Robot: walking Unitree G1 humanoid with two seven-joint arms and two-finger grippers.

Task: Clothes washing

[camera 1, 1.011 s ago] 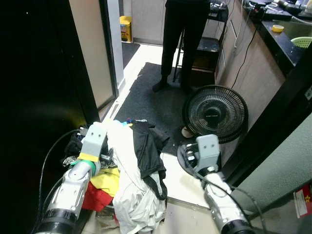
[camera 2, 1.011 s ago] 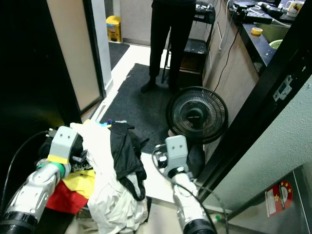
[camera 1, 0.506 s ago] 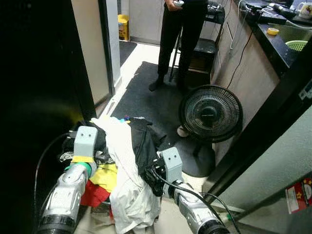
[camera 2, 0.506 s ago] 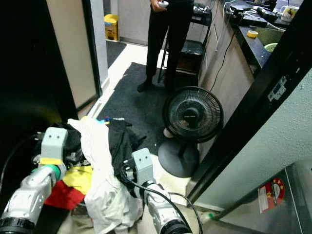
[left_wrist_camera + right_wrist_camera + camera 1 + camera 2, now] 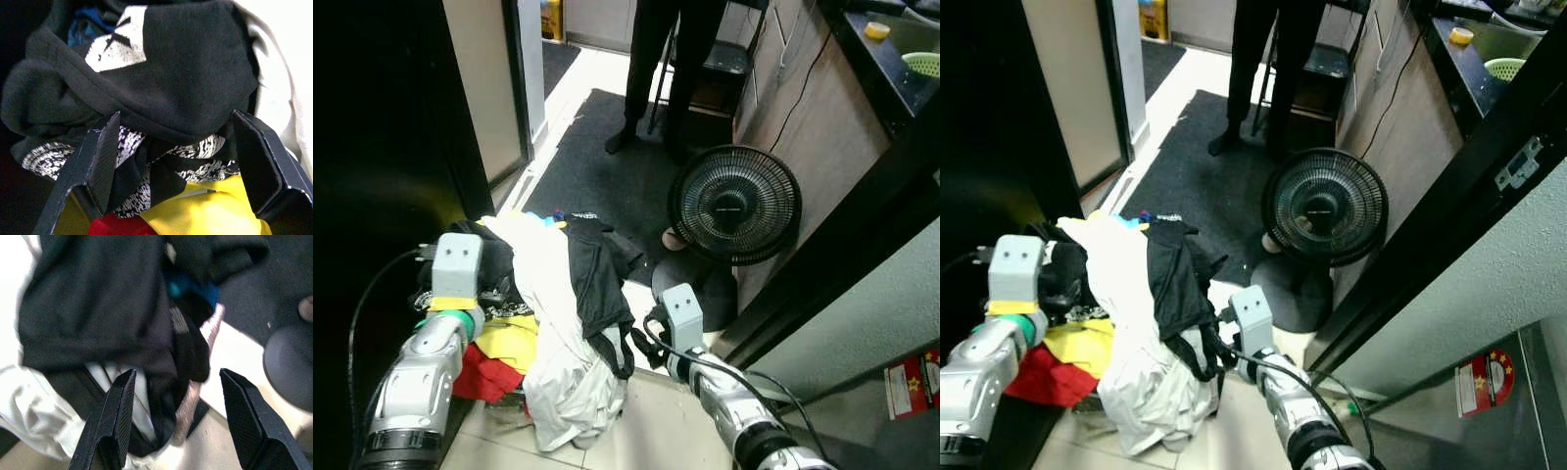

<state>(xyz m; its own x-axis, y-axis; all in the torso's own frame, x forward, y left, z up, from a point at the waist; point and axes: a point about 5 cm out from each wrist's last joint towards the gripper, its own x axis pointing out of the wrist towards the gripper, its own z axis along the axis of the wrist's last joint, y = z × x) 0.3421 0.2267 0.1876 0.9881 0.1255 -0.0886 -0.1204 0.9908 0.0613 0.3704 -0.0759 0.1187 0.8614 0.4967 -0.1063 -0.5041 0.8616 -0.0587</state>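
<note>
**Both pincers closing in on the laundry heap**

While the person (image 5: 671, 59) stands on the dark mat (image 5: 597, 166) at the upper middle of the frame, your work lies lower left: the pile of clothes (image 5: 553, 323) heaped on the tiled floor (image 5: 646, 431) by the dark doorway. You are at the gathering step, I judge, with nothing lifted yet. A round black fan (image 5: 734, 204) stands just right of the pile, near your right arm, so mind its base when you swing.

On top of the heap, a long white garment (image 5: 553, 362) drapes down the front, with a black garment (image 5: 592, 284) over its right side; yellow cloth (image 5: 514, 343) and red cloth (image 5: 484, 377) show beneath on the left.

Your left pincer (image 5: 176, 166) is spread wide, its fingers straddling a black top with a white print (image 5: 146, 73). Your right pincer (image 5: 171, 426) is likewise wide, holding nothing, facing the hanging black fabric.

Next, you would push each pincer deeper into the cloth and close, taking a firm bunch rather than one loose edge.
</note>
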